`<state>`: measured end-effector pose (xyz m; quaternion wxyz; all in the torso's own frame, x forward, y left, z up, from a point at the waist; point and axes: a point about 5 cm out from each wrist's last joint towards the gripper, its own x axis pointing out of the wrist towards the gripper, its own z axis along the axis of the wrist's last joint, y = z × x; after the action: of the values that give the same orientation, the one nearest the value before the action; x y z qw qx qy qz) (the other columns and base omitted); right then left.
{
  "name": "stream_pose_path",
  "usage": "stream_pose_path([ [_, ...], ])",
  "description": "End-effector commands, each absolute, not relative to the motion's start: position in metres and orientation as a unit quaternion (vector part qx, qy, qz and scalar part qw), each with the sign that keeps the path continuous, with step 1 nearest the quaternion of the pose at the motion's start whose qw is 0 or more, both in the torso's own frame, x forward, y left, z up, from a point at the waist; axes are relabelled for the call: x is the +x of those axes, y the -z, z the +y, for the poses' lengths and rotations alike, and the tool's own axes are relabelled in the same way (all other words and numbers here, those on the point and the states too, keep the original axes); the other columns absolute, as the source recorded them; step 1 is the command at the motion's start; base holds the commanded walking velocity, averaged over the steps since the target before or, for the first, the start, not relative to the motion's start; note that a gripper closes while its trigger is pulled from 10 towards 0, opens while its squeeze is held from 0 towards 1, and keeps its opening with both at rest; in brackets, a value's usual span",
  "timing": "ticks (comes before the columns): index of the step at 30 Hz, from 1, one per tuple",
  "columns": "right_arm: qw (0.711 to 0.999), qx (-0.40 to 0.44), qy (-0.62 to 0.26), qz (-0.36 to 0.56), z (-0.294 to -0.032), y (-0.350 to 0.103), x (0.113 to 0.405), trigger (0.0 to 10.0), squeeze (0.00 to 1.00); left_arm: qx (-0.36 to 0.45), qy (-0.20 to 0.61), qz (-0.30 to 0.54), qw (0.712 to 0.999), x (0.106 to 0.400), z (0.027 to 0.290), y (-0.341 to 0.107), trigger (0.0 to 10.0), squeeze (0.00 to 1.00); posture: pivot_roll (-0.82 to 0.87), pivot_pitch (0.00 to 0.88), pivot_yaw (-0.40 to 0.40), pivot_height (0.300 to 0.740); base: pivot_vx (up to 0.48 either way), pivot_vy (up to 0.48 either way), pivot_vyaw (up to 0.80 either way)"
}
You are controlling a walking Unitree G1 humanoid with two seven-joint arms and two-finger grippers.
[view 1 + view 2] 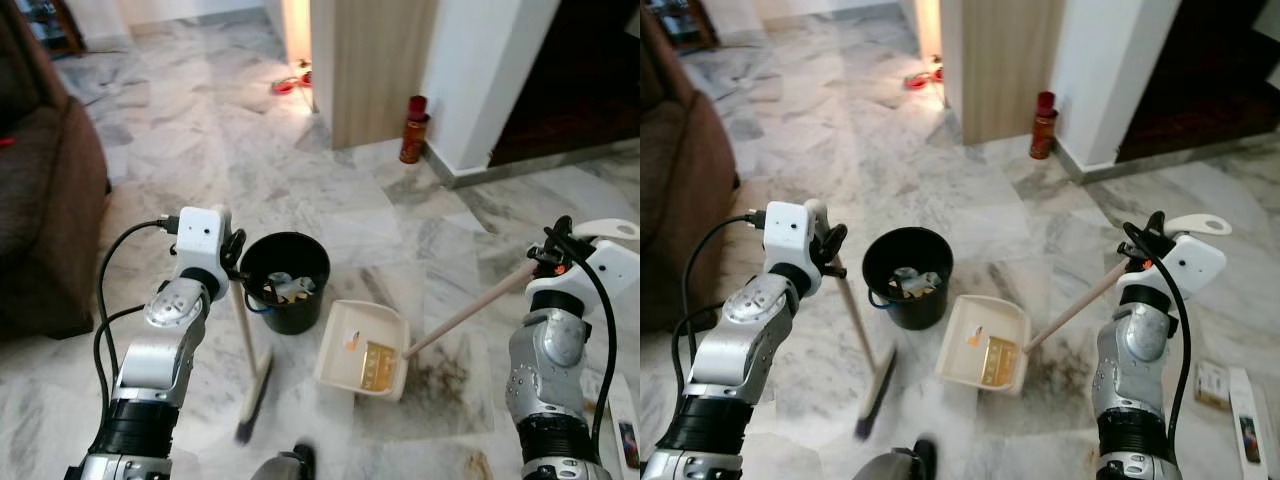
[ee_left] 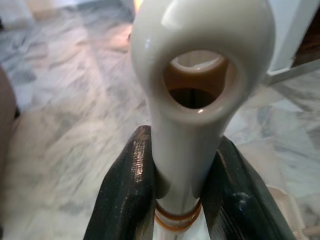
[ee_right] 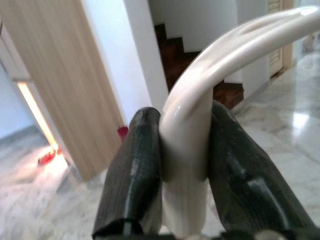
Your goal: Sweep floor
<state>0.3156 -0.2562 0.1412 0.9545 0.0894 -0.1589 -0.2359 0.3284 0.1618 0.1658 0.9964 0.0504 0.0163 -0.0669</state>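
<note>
Broom (image 1: 252,375) and dustpan (image 1: 362,349) are both in hand, one per arm. Left gripper (image 2: 175,195) has its two black fingers (image 2: 127,190) pinched on the cream grip at the top of the broom's stick, just below the hanging loop; from those fingers the stick runs down and slightly toward the robot's right, ending in a dark brush head that looks to meet the marble floor (image 1: 300,170) well below the grip. Right gripper (image 3: 182,165) is likewise clamped on the cream end of the dustpan's long handle (image 1: 470,310), which slants down and to the robot's left from its fingers to the pan, resting on the floor with some yellowish debris inside. A black bucket (image 1: 285,280) with scraps in it stands just beyond the pan, between the two tools. Brown dirt (image 1: 440,375) lies on the floor just beside the pan, on the side nearer the right gripper's handle, so the brush head sits on the pan's far side from it. By my judgement the next stroke turns on that: the broom must travel across in front of the pan to get behind the dirt, or the pan must be turned to face it.
</note>
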Motion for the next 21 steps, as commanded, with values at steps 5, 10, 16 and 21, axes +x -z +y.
stream_pose_path([
  [5, 0.954, 0.095, 0.227, -0.171, -0.251, -0.147, 0.320, 10.0, 0.00, 0.053, 0.032, -0.036, 0.997, 0.328, 0.167, -0.168, 10.0, 0.00, 0.16, 0.133, 0.012, 0.740, 0.000, 0.000, 0.69],
  [10, 0.954, 0.099, 0.224, -0.170, -0.251, -0.147, 0.320, 10.0, 0.00, 0.046, -0.006, -0.085, 0.995, 0.328, 0.180, -0.169, 10.0, 0.00, 0.16, 0.125, 0.006, 0.740, 0.000, 0.000, 0.00],
  [16, 0.954, 0.098, 0.223, -0.174, -0.254, -0.149, 0.321, 10.0, 0.00, 0.067, -0.031, -0.090, 0.993, 0.327, 0.190, -0.160, 10.0, 0.00, 0.16, 0.109, 0.004, 0.740, 0.000, 0.000, 0.00],
  [21, 0.945, 0.055, 0.236, -0.218, -0.264, -0.171, 0.319, 10.0, 0.00, 0.074, -0.027, -0.107, 0.991, 0.327, 0.188, -0.158, 10.0, 0.00, 0.16, 0.095, 0.000, 0.740, 0.000, 0.000, 0.00],
])
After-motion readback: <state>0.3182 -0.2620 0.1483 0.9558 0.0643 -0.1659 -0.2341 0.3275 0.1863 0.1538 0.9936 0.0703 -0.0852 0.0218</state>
